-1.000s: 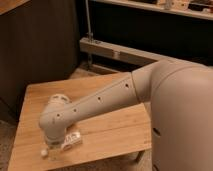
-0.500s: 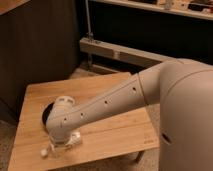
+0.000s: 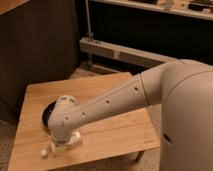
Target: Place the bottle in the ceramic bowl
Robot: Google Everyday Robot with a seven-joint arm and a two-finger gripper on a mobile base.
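The bottle (image 3: 49,149) lies on the wooden table (image 3: 115,135) near its front left edge, with its white cap pointing left. My gripper (image 3: 65,143) is still well above the bottle, over its body, and hides most of it. The ceramic bowl (image 3: 47,116) is dark and sits just behind the gripper on the left part of the table. Only its left rim shows, because my white wrist (image 3: 64,116) covers the rest.
My white arm (image 3: 125,97) stretches across the table from the right. A dark cabinet wall (image 3: 40,45) stands behind the table on the left. A metal rail and post (image 3: 90,40) stand behind it at the centre. The table's front edge is close to the bottle.
My wrist has swung right, which uncovered the bowl's left rim. The bottle and the gripper have stayed near the front left edge.
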